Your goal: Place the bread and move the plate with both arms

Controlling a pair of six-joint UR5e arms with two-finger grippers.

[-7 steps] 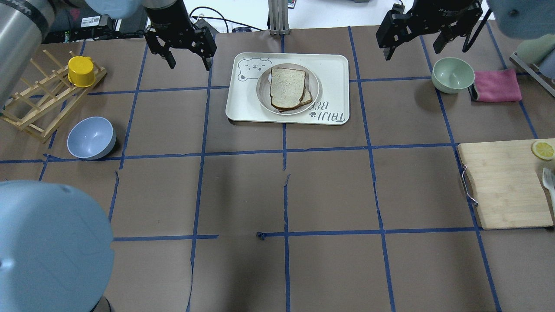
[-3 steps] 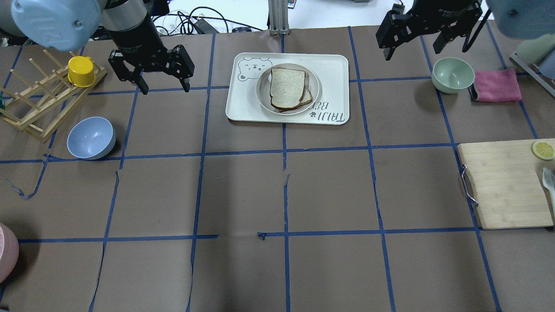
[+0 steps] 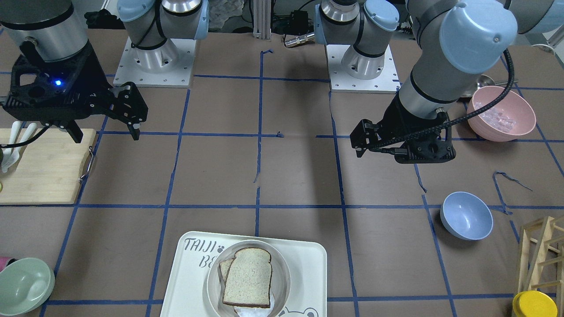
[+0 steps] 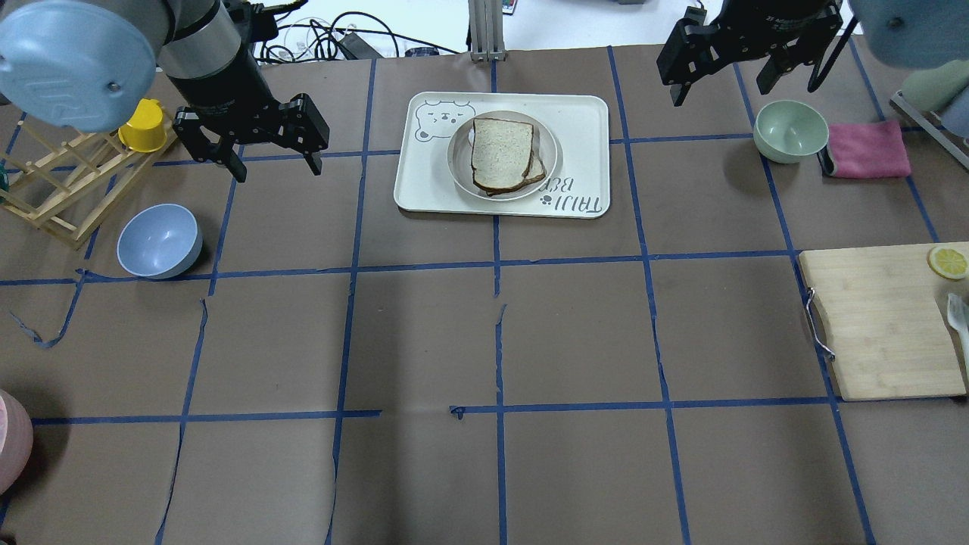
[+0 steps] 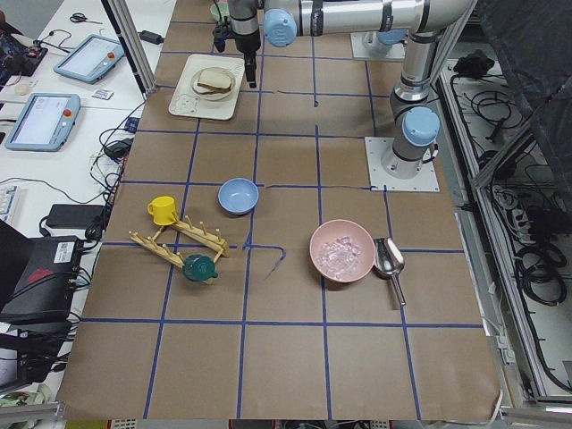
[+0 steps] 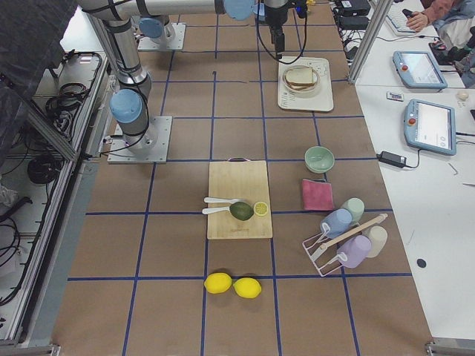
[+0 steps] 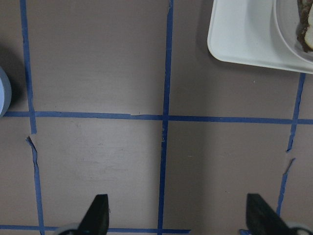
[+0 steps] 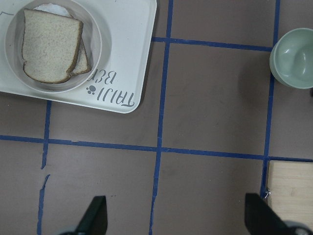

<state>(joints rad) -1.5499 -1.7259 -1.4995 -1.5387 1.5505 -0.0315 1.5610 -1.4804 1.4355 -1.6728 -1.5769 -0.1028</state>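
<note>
The bread [image 4: 500,150] is a dark-crusted slice lying on top of a second slice on the plate [image 4: 456,157]. The plate rests on the "TAIJI BEAR" tray [image 4: 583,121] at the far middle of the table. The bread [image 3: 247,277] and the plate [image 3: 286,281] also show in the front view. My left gripper [image 4: 277,171] is open and empty, hovering over bare table left of the tray. Its wrist view shows the tray's corner [image 7: 244,34]. My right gripper [image 4: 719,87] is open and empty, high to the right of the tray. Its wrist view shows the bread [image 8: 49,46].
A green bowl [image 4: 791,130] and a pink cloth [image 4: 867,149] lie far right. A cutting board [image 4: 882,325] with a lemon slice is at the right edge. A blue bowl [image 4: 159,241] and a wooden rack [image 4: 53,189] with a yellow cup [image 4: 140,125] stand left. A pink bowl [image 3: 500,112] is near my left base.
My left arm has swung left and toward me, away from the tray's far left corner, with its gripper still open. The right arm, bread and plate have not moved.
</note>
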